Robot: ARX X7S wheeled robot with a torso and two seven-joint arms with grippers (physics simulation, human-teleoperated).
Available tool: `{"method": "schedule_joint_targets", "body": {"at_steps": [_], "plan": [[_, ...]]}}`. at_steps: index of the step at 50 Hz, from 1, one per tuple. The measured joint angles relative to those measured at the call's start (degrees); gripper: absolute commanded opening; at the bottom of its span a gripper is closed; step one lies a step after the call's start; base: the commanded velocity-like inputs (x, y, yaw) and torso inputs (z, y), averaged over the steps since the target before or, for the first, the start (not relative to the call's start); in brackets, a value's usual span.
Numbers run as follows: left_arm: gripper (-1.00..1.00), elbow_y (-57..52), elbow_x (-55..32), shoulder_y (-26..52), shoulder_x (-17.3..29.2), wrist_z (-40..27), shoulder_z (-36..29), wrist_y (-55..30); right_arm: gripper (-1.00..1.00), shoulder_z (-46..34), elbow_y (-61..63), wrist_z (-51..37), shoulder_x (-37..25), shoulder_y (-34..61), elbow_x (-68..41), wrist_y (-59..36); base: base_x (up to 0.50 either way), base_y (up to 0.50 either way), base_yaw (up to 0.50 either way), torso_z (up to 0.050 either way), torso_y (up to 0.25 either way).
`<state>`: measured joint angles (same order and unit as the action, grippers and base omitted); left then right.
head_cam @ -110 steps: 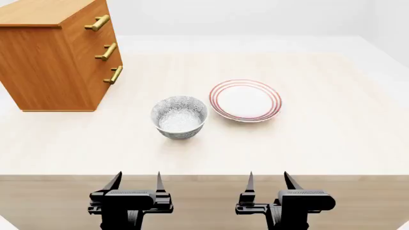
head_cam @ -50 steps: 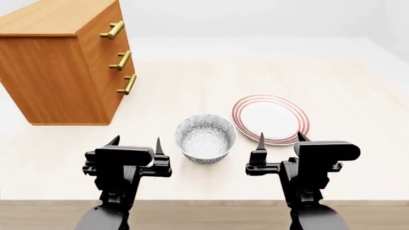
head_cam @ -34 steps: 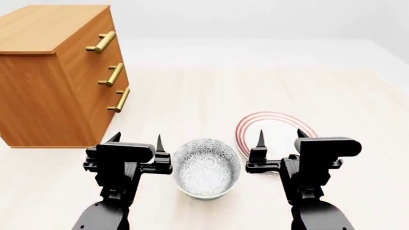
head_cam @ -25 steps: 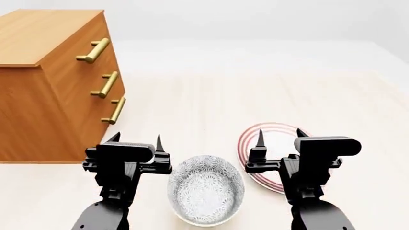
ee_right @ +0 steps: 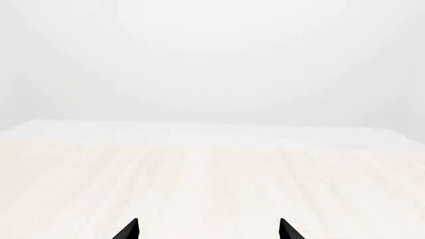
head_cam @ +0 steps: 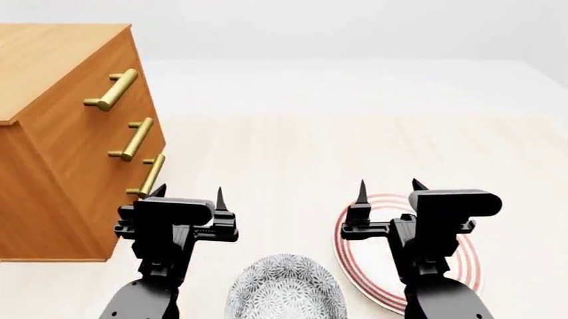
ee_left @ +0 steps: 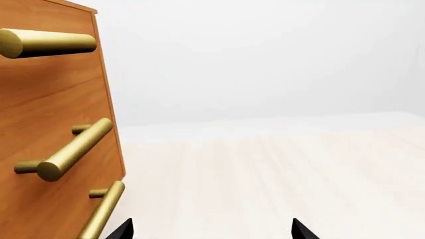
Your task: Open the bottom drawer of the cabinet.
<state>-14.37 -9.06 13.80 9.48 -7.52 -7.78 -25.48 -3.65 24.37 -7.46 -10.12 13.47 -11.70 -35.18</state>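
The orange-brown cabinet (head_cam: pixel 53 139) stands at the left of the head view, its three brass-handled drawers facing right. The bottom drawer (head_cam: pixel 133 212) is shut; its brass handle (head_cam: pixel 149 176) lies just beyond my left gripper (head_cam: pixel 189 194). That gripper is open and empty, its left fingertip close to the handle's near end. In the left wrist view the cabinet (ee_left: pixel 47 129) fills one side, the bottom drawer's handle (ee_left: pixel 103 211) beside the left gripper (ee_left: pixel 211 230). My right gripper (head_cam: pixel 387 189) is open and empty above the plate; the right wrist view shows the right gripper (ee_right: pixel 208 229) over bare table.
A patterned white bowl (head_cam: pixel 284 292) sits at the near edge between my arms. A white plate with red rings (head_cam: pixel 373 272) lies under the right arm. The pale wooden table (head_cam: pixel 293 146) stretches ahead to a white surface beyond.
The view has advanced toward the cabinet: cabinet, bowl and plate all slid nearer and lower in the head view. Both grippers stayed open and level, the left one now beside the bottom handle.
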Motion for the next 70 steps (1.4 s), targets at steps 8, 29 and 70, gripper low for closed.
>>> {"method": "schedule_joint_targets", "body": {"at_steps": [8,29,70], "plan": [[1.0,0.4,0.62,0.66,0.58,-0.46,-1.0,-1.13,1.0,-0.35,-0.15,-0.42,-0.19,0.06,-0.01,0.11,0.0,0.0,0.0,0.0,0.0],[1.0,22.25,16.71,22.17,4.25,1.12,-20.78,-15.19,1.0,-1.25,0.91,-1.15,-0.85,0.21,-0.52,-0.4,0.0,0.0,0.0,0.0,0.0],[1.0,85.68,19.2,45.7,-6.15,-8.32,-42.12,1.81,1.0,-1.71,0.82,-1.7,-1.63,-0.1,-2.47,0.75,0.0,0.0,0.0,0.0,0.0]]}}
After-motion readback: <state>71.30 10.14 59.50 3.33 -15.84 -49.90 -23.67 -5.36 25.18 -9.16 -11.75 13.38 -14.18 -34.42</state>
